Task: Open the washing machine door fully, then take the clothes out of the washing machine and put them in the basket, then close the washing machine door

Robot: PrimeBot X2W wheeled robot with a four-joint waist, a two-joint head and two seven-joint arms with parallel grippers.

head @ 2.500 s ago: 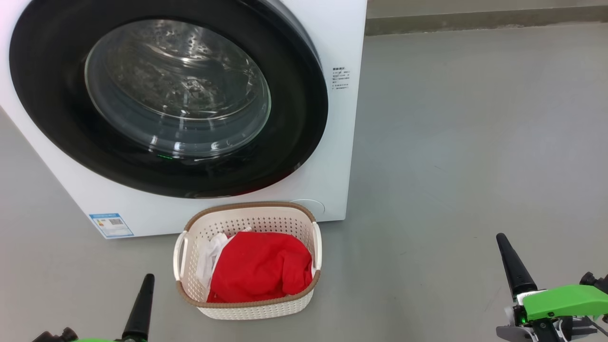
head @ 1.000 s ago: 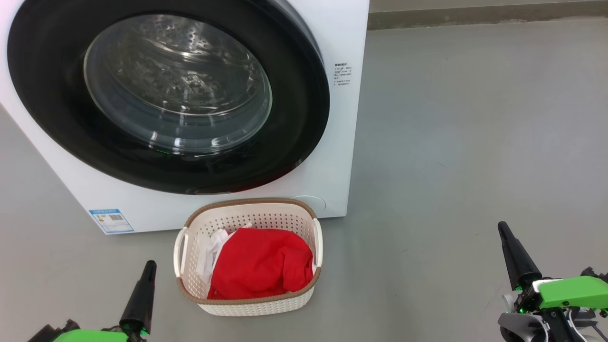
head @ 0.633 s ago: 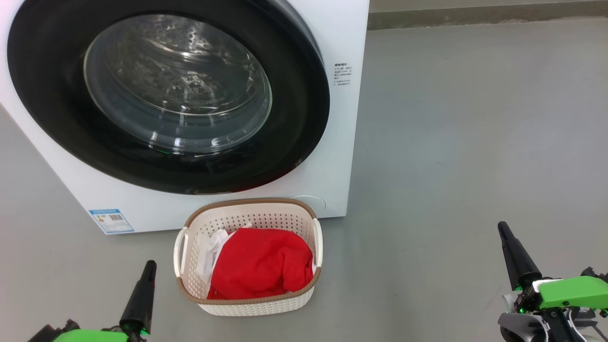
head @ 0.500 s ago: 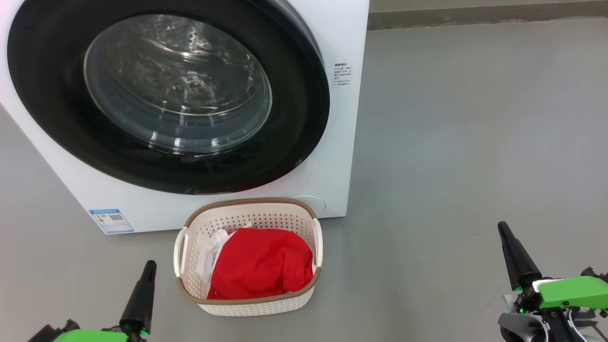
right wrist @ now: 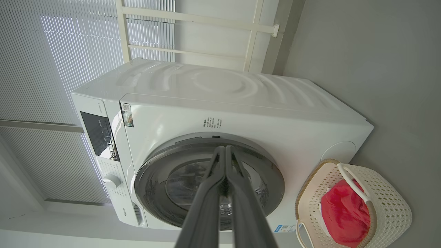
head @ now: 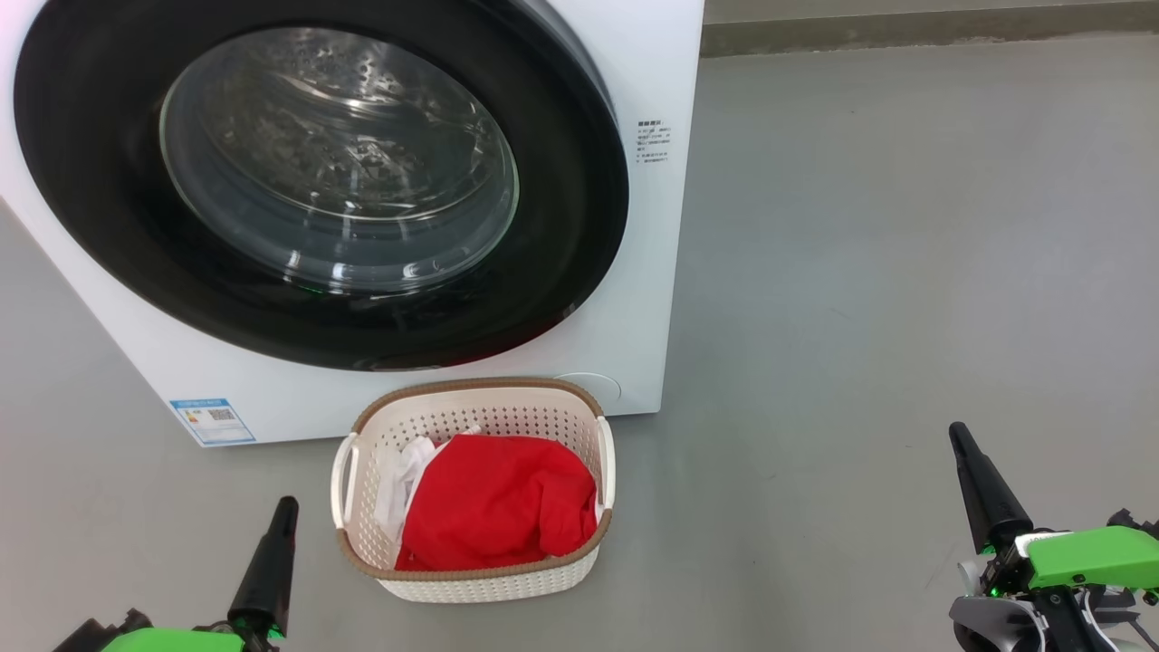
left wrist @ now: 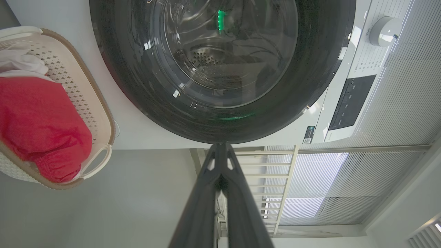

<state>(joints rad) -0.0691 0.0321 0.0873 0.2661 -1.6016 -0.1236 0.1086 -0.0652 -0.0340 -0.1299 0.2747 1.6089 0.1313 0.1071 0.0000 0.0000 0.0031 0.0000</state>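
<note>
Facing the washing machine (head: 647,299), both arms are held low and well apart, one at each bottom corner of the head view. The left gripper (head: 287,505) is seen at the lower left. Its two dark fingers are pressed together into a single taper, empty, which points up and slightly right toward the machine. The right gripper (head: 957,435) is seen at the lower right, likewise closed and empty. Its taper leans up and slightly left from a green wrist housing (head: 1082,554). Both grippers are kept clear of the machine and the basket (head: 489,587), above bare grey floor (head: 860,272).

Both wrist views are rolled sideways. In the left wrist view the joined fingertips are aligned with the edge of the washing machine door (head: 570,226); in the right wrist view they are overlaid on its rim.

The door is shown closed against the white front. Its glossy black rim surrounds a clear bulging glass, through which the perforated steel drum (left wrist: 206,60) can be made out.

The basket is placed on the floor just in front of the machine, below the door, nearer the left gripper than the right. The clothes (head: 498,507) are contained in it as a red mound, with a white piece at the mound's left edge. A blue label (head: 212,421) is fixed to the machine's lower front corner.
</note>
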